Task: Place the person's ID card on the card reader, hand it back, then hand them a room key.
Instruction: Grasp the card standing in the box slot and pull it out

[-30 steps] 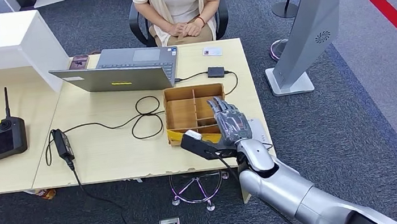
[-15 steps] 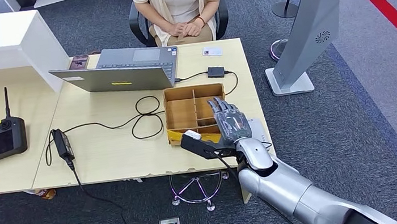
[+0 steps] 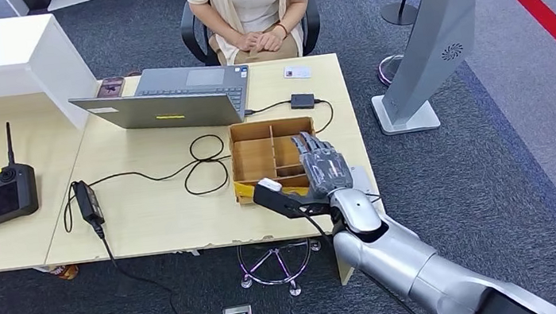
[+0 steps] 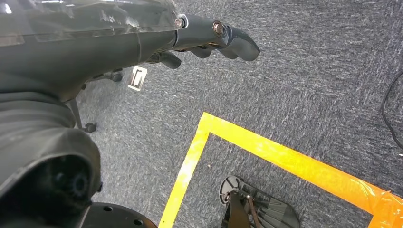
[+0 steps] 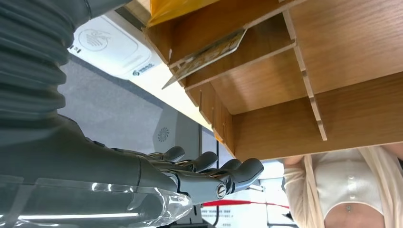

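My right hand (image 3: 324, 169) flat, fingers apart, holding nothing, over the wooden organizer (image 3: 259, 158), room key (image 5: 209, 53) leaning in a compartment just beside

On my bench (image 3: 154, 220) the divided tray (image 3: 259, 159) sits in front of the laptop (image 3: 171, 98), cable loops (image 3: 203, 162) to its left. My right hand (image 3: 324, 169) hovers over the tray's right side. The card reader (image 5: 111, 45) lies just right of the tray. A card (image 3: 297, 72) lies at the far edge, before the seated person (image 3: 252, 8).

A silver arm (image 3: 407, 257) ends in a dark grey right hand (image 3: 324, 169) with a ribbed cover, screws at the fingers.
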Controlling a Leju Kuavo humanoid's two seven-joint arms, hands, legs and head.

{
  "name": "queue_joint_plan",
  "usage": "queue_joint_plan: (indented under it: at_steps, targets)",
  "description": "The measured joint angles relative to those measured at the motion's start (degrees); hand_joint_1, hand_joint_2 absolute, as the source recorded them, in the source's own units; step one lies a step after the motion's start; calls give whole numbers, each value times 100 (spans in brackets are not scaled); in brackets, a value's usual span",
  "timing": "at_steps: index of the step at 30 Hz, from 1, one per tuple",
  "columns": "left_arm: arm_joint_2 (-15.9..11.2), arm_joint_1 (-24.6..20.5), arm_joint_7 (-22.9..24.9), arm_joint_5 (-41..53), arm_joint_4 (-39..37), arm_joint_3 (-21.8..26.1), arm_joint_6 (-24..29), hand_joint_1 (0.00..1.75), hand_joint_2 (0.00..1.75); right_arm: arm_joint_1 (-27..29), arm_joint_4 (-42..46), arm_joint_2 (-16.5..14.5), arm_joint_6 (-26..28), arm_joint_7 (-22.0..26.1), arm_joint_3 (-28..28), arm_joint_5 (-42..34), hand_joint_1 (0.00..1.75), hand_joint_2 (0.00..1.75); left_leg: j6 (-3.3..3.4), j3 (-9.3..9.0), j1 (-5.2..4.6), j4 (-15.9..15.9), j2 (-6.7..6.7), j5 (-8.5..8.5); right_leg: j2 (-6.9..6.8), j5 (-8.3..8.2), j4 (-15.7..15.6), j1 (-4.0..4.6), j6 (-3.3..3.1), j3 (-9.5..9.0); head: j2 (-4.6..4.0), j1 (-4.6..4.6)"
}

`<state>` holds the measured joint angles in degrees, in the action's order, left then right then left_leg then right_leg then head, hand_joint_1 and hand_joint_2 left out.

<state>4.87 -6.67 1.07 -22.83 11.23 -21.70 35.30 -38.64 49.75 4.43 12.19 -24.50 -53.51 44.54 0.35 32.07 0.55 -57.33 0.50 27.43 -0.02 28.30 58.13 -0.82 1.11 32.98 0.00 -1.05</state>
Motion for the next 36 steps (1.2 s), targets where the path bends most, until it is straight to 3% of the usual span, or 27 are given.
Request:
queue_joint_plan:
  at_steps: [32, 33, 36]
  targets:
    - [0, -1, -5, -115, 0, -2, 7, 0, 0, -83, -449, -133, -1, 309, 208, -33, 0, 175, 0, 0, 0, 0, 0, 0, 0, 0, 0, 0, 0, 0, 0, -1]
    - [0, 0, -7, -117, 0, -2, 7, 0, 0, -84, -462, -144, -3, 329, 208, -37, 5, 175, 0, 0, 0, 0, 0, 0, 0, 0, 0, 0, 0, 0, 0, -1]
    - [0, 1, -9, -119, 0, -2, 7, 0, 0, -85, -496, -175, -10, 356, 208, -49, 134, 175, 0, 0, 0, 0, 0, 0, 0, 0, 0, 0, 0, 0, 0, -1]
